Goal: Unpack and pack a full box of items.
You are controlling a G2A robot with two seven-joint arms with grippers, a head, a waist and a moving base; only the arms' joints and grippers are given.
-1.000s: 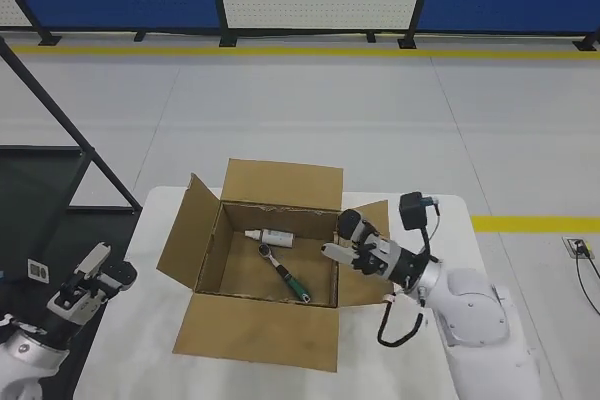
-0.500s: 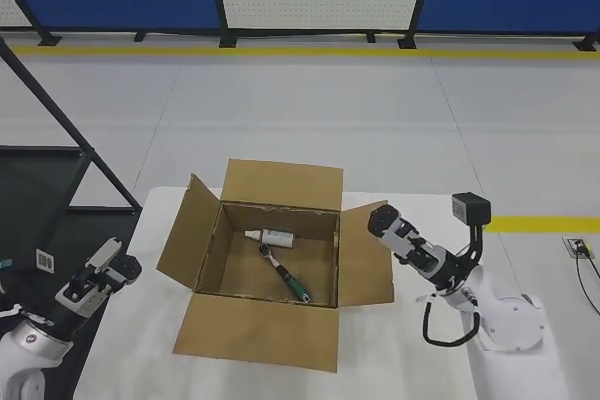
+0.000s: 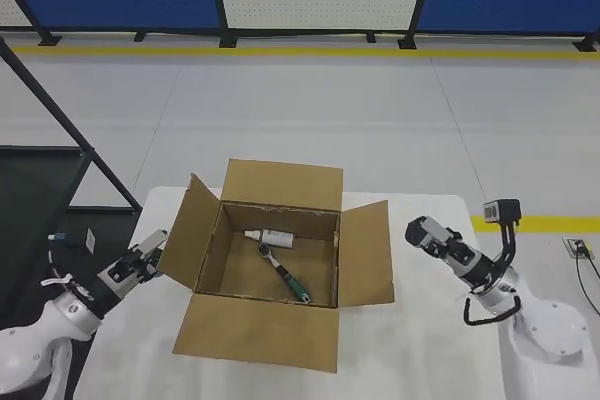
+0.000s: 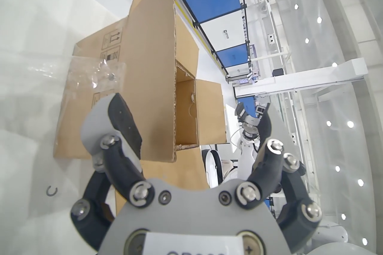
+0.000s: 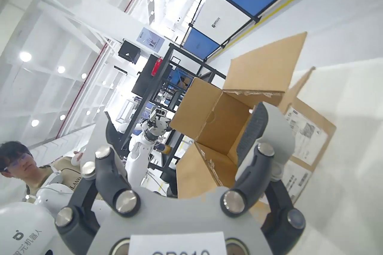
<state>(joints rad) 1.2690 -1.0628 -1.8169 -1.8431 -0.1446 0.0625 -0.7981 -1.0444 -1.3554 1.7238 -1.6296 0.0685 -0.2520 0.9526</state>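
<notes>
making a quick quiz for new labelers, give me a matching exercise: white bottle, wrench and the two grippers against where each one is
Things
1. white bottle
2. wrench
3. left gripper
4. right gripper

Places
A. jaws open, outside the box, by the flap on the robot's right
B. lying diagonally on the box floor
C. jaws open, outside the box, by the flap on the robot's left
D. inside the box, near its far wall

Pairs: 1-D, 2-B, 3-C, 4-A
</notes>
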